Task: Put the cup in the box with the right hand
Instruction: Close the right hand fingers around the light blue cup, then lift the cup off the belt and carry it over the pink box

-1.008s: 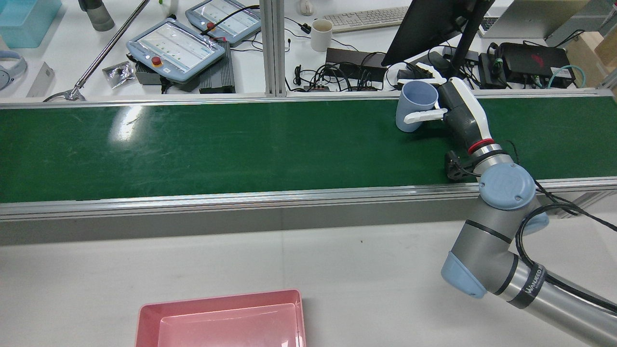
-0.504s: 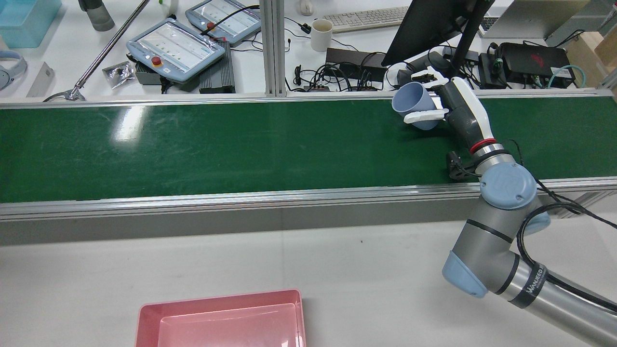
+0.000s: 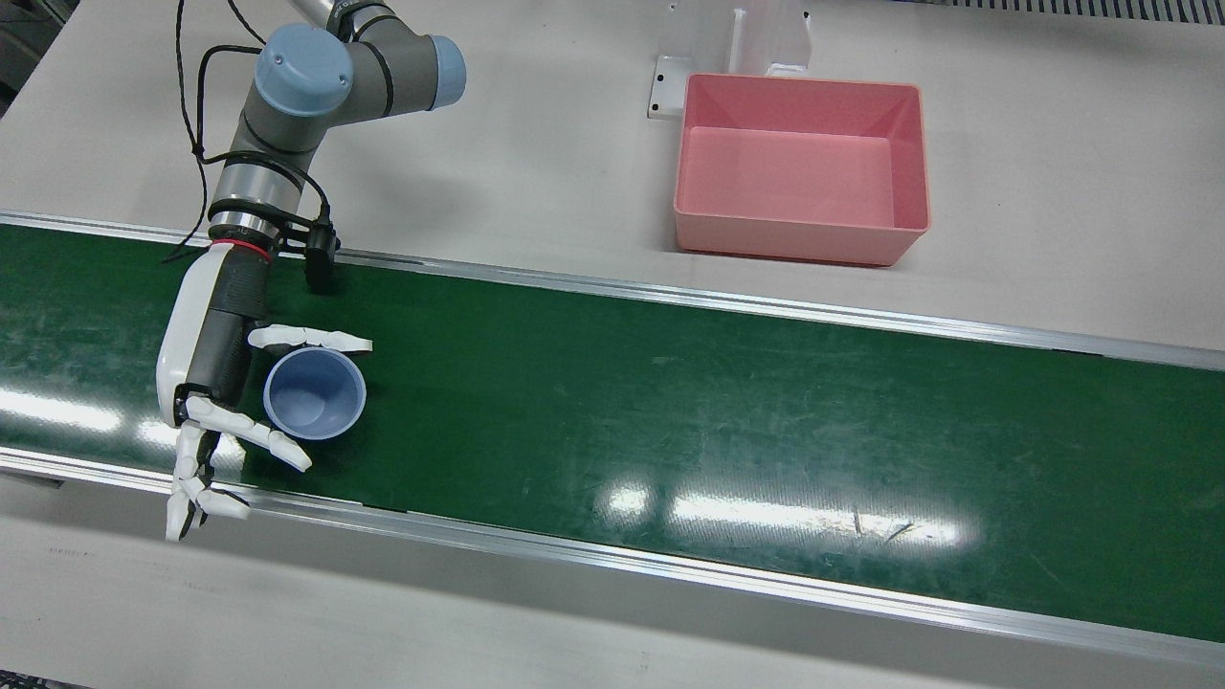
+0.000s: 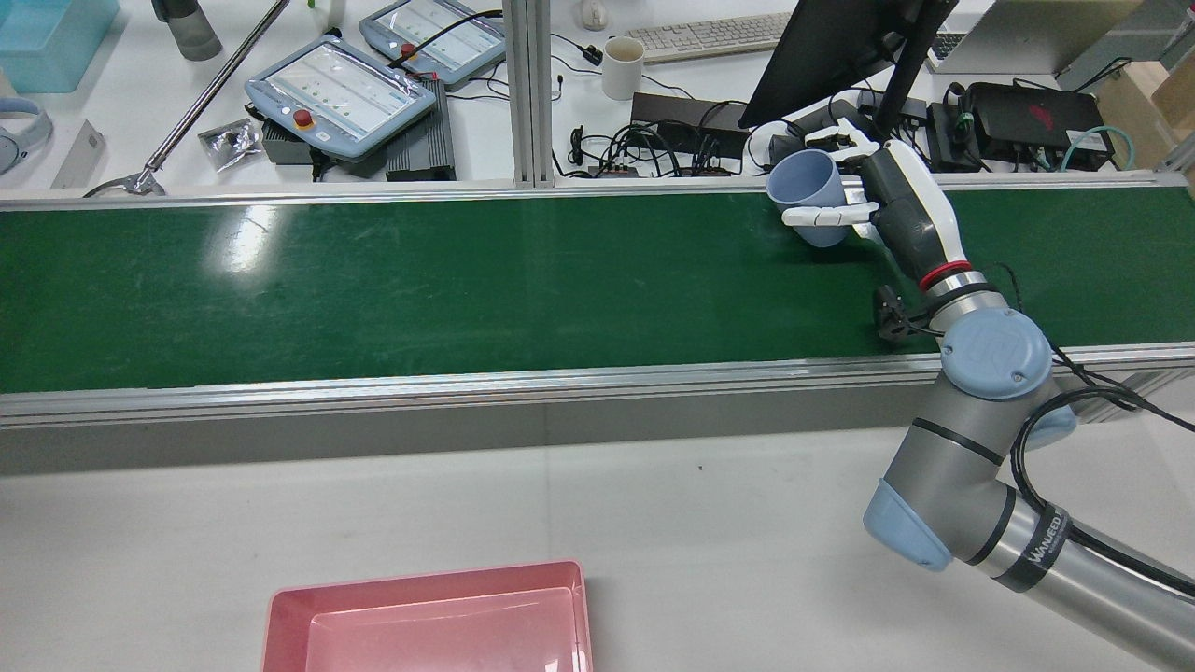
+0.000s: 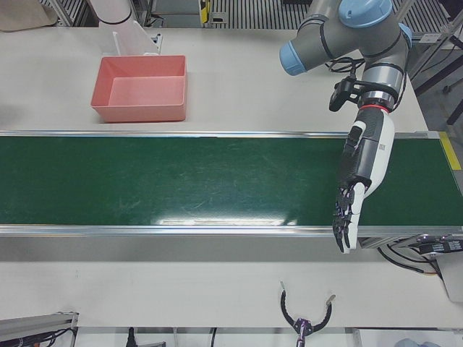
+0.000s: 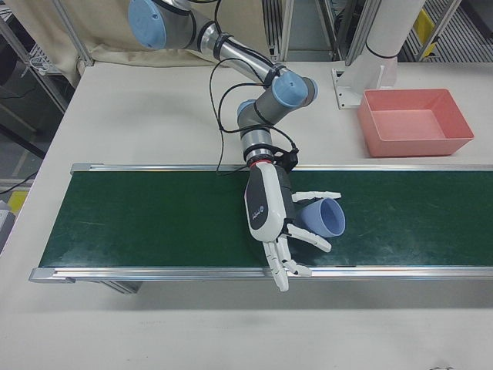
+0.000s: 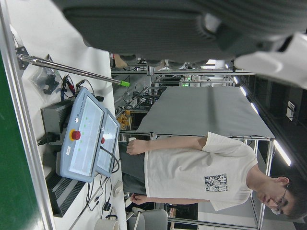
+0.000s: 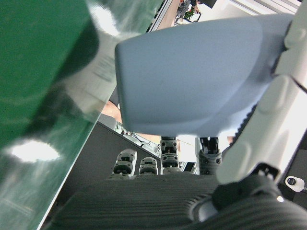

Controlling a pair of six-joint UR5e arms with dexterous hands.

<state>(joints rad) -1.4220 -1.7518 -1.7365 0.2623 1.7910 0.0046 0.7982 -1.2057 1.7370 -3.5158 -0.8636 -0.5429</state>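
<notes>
right hand [image 3: 215,383] fingers clasped round blue cup [image 3: 315,392], lower left of front view, above the green belt [image 3: 718,421] | left hand [image 5: 358,181] fingers straight and spread, holding nothing | pink box [image 3: 799,170] upper right, well apart from cup

The pink box [image 4: 429,621] was cut off by the rear view's bottom edge, so only part of it showed. The right hand's [image 8: 201,191] own camera saw the cup [image 8: 192,76] too close, its rim hidden and the belt [image 8: 38,72] beside it blurred. The left hand [image 5: 347,217] did not touch the belt's near edge.
</notes>
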